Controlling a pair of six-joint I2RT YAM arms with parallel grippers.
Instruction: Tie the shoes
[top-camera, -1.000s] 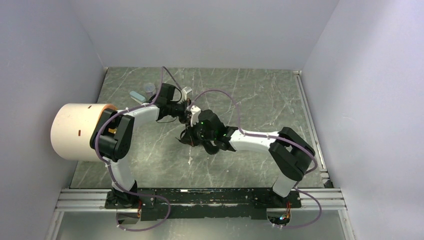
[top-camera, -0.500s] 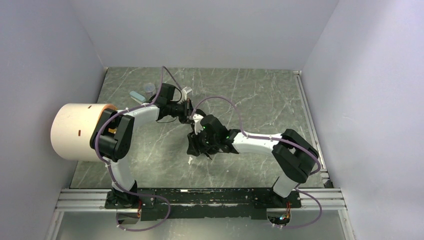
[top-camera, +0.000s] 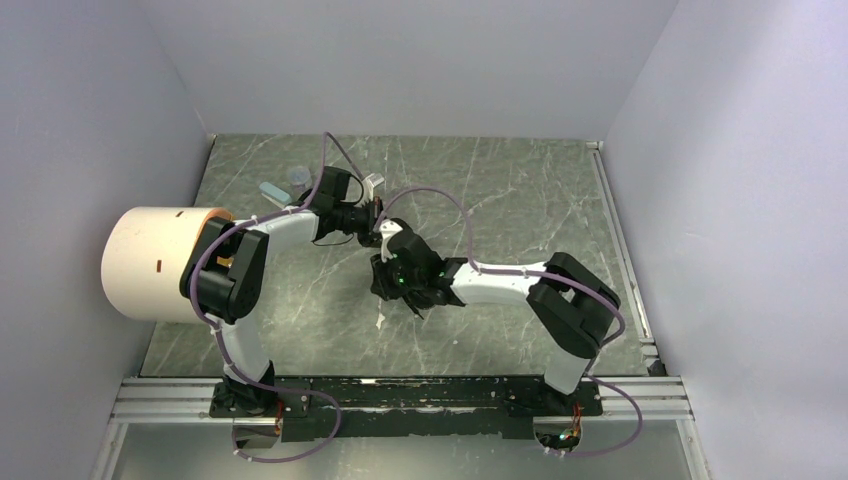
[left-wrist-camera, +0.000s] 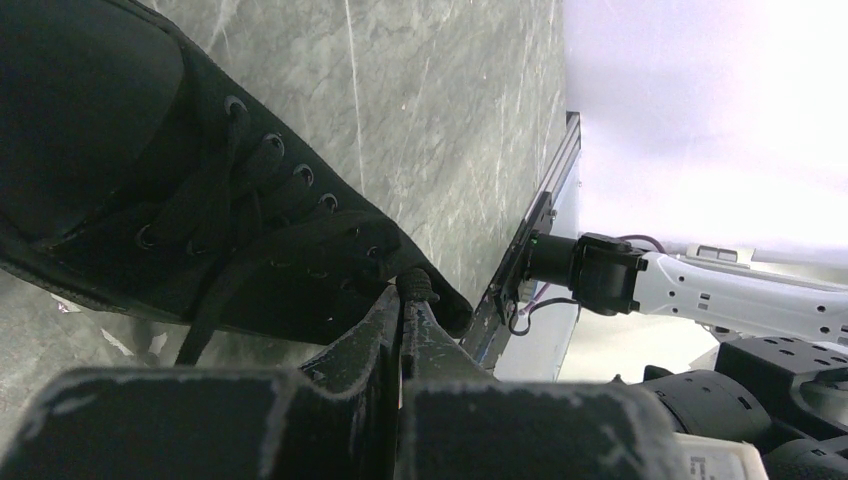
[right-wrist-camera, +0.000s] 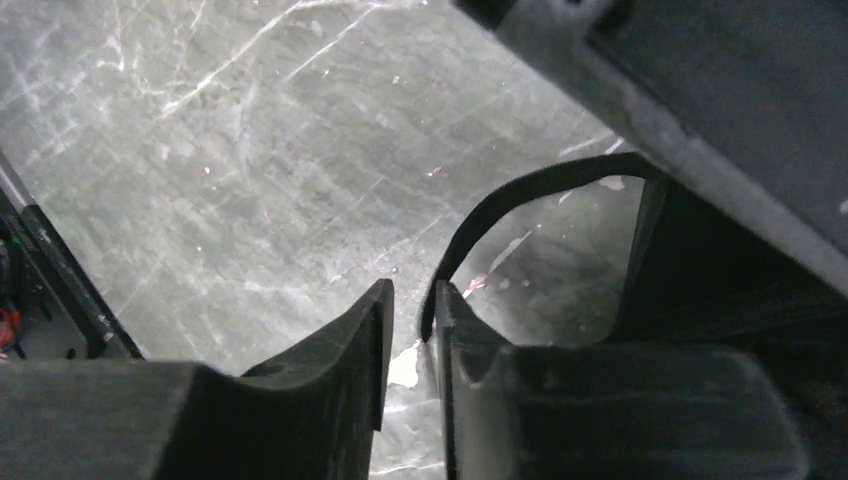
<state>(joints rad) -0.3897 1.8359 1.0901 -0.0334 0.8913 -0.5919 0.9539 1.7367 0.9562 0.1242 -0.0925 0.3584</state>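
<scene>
The black shoe (left-wrist-camera: 120, 130) lies on the marble table, its toe at the upper left of the left wrist view. In the top view the shoe (top-camera: 378, 284) is mostly hidden under the right gripper. My left gripper (left-wrist-camera: 408, 300) is shut on the end of a black lace (left-wrist-camera: 416, 284) close to the shoe's eyelets; it sits just behind the shoe in the top view (top-camera: 376, 222). My right gripper (right-wrist-camera: 412, 300) stands with a narrow gap. A looping black lace (right-wrist-camera: 520, 190) hangs into that gap against the right finger (right-wrist-camera: 455, 330). The right gripper shows over the shoe in the top view (top-camera: 388, 268).
A large cream cylinder (top-camera: 150, 262) stands at the table's left edge beside the left arm. Small pale objects (top-camera: 272, 190) lie at the back left. A white scrap (top-camera: 380, 322) lies in front of the shoe. Walls close three sides; a metal rail (top-camera: 400, 395) runs along the front.
My right gripper has moved down over the shoe. The shoe has stayed in place. The left arm has hardly moved.
</scene>
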